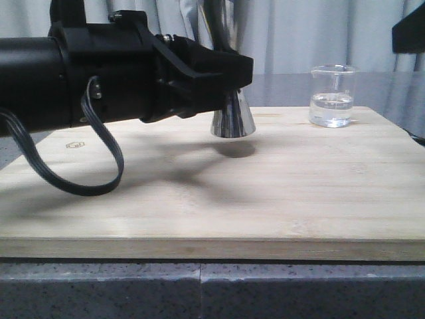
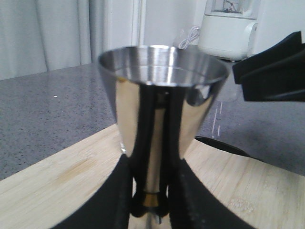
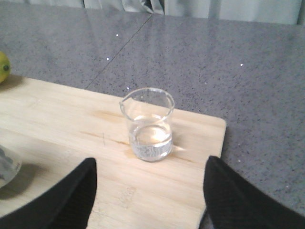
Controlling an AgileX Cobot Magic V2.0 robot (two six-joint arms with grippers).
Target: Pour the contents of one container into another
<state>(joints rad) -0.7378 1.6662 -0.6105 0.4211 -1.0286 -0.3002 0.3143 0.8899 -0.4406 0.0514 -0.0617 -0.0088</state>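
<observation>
Jigger sits in your left gripper, fingers clamped at the narrow gold-banded waist; that grip keeps both cones free and the mouth upright and level, ready to receive. In the front view its base hangs just above the wooden board, shadow directly beneath; whether it clears the wood fully is hard to judge from that angle. Beaker stands on the board's far right corner, part full of clear liquid, well apart from the jigger. Your right gripper hovers spread wide, one finger to either side of the beaker and short of it, touching nothing; likely lined up to take the glass by its wall. Pour not yet begun; a yellow-green fruit lies on the board, near its far edge.
</observation>
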